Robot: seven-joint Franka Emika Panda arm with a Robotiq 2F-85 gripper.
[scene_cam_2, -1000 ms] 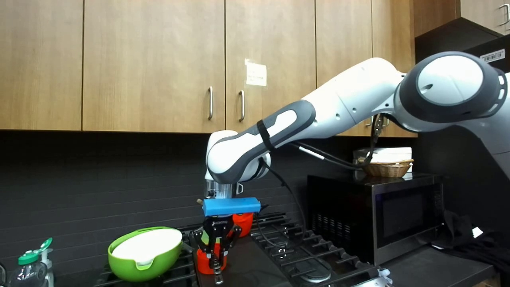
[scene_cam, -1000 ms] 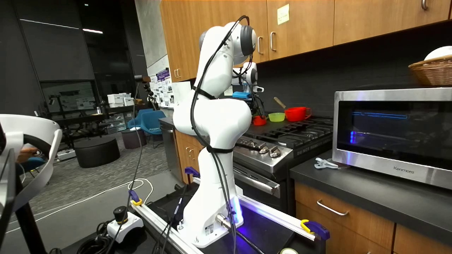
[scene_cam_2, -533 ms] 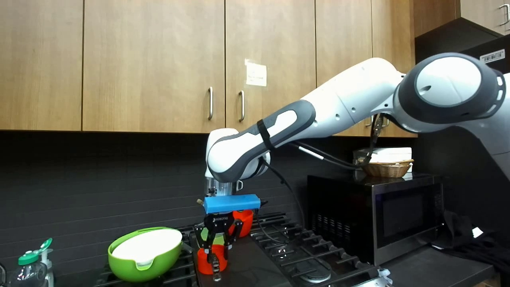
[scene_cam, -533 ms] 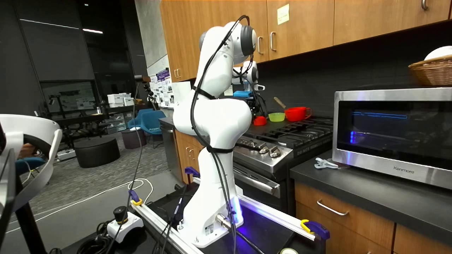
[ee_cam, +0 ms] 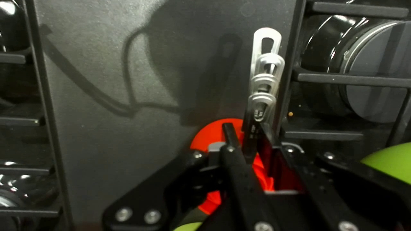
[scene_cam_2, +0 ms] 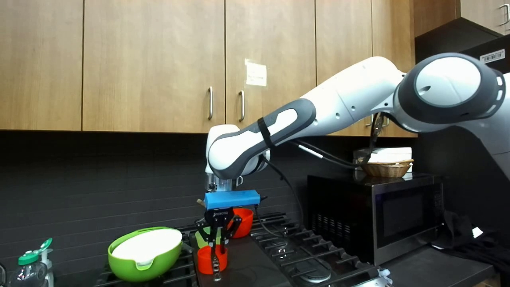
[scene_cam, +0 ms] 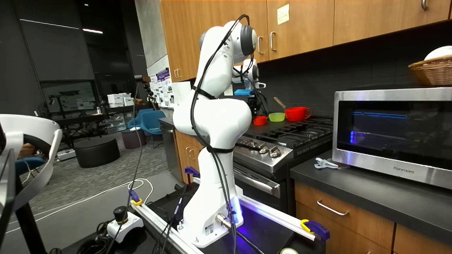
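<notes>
Four nested measuring spoons are being shown in the wrist view, their looped metal ends pointing to twelve o'clock and their dark stems running down between the fingers of the gripper. The jaws are being held close together with a narrow gap left; whether the stems are being pinched there cannot be told. A small red cup is being partly covered by the fingers, on a dark griddle plate, and a green bowl is being cut off by the view's edge near three o'clock.

In an exterior view, the looped ends are being shown at six o'clock below the fingers, in front of the red cup. Snagging is being judged the main risk: if a stem or fingertip were caught on the cup's rim, the cup could be dragged or tipped. Were the stems gripped by an edge only, the set could be fanned out or dropped.

In an exterior view, the gripper is being partly hidden behind the arm; a light green cup and a larger red cup are being shown at three o'clock from the small one, where they could be knocked by a sideways swing.
</notes>
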